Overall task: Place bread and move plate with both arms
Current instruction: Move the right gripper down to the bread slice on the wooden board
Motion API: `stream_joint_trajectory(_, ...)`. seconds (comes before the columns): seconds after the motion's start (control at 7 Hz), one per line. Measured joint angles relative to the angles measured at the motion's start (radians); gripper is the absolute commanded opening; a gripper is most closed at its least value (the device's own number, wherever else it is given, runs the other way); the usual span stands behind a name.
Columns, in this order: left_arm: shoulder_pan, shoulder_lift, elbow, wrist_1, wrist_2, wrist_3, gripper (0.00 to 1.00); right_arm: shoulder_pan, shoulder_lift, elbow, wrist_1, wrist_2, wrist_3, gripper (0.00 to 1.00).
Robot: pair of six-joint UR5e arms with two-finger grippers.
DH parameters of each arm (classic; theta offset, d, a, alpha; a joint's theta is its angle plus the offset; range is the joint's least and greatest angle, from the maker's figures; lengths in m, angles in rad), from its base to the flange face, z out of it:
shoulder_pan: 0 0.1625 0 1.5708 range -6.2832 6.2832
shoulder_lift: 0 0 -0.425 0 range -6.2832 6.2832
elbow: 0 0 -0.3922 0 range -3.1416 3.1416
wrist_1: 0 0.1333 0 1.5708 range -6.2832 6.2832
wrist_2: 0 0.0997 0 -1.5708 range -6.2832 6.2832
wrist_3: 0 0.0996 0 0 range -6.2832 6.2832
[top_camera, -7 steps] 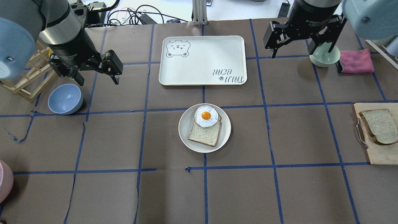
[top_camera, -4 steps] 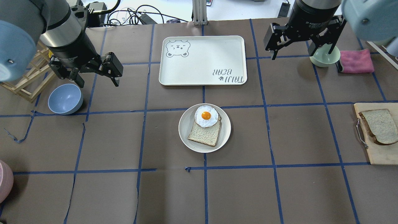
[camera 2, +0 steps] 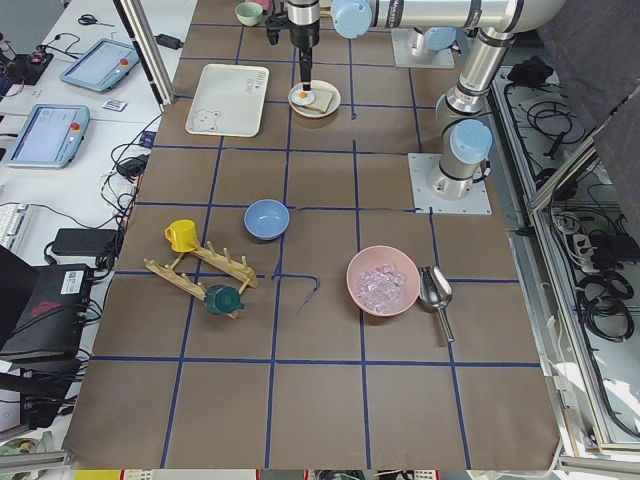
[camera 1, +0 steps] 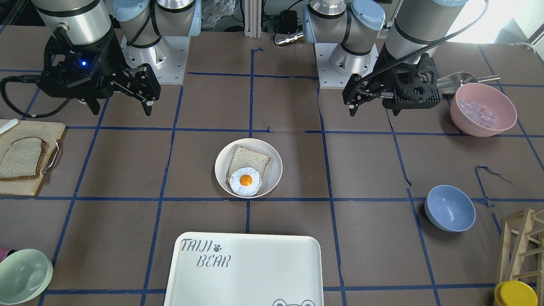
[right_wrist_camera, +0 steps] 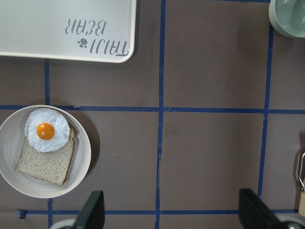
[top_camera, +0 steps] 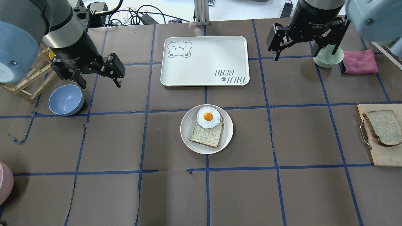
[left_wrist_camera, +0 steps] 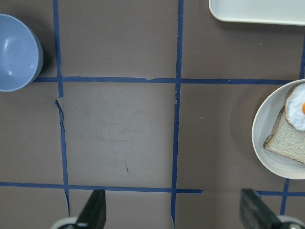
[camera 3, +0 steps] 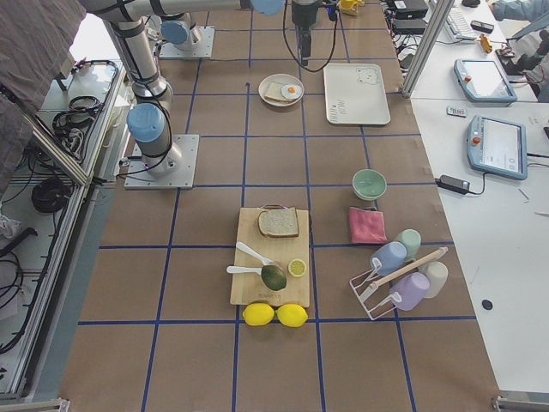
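The bread (top_camera: 383,126), with dark crust and a rounded top, lies on a wooden cutting board (top_camera: 383,157) at the right edge; it also shows in the front view (camera 1: 21,158). The cream plate (top_camera: 186,133) sits mid-table and holds a paler tan slice (top_camera: 205,135) with a fried egg (top_camera: 208,117) on it. The plate also shows in the front view (camera 1: 277,169) and in both wrist views (left_wrist_camera: 261,143) (right_wrist_camera: 85,157). My left gripper (top_camera: 100,82) hovers open and empty at the far left, beside a blue bowl. My right gripper (top_camera: 306,53) hovers open and empty at the far right.
The white TAIJI BEAR tray (top_camera: 204,61) lies beyond the plate. A blue bowl (top_camera: 66,99) and a wooden rack (top_camera: 25,81) are at the left. A pale green bowl (top_camera: 328,57) and a pink cloth (top_camera: 359,61) are at the far right. A pink bowl (camera 1: 483,109) stands near the left arm.
Both grippers have shifted only slightly and stay open. Nothing on the table has moved.
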Motion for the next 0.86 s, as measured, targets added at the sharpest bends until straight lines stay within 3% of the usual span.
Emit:
stream_joint_trajectory(0.29, 0.000, 0.000, 0.000, -0.001, 0.000, 0.000, 1.00, -0.063, 0.011, 0.006, 0.023, -0.007, -0.039, 1.00)
stream_joint_trajectory(0.86, 0.001, 0.002, -0.003, -0.002, 0.007, 0.000, 1.00, -0.408, 0.015, 0.056, 0.021, -0.048, -0.338, 1.00)
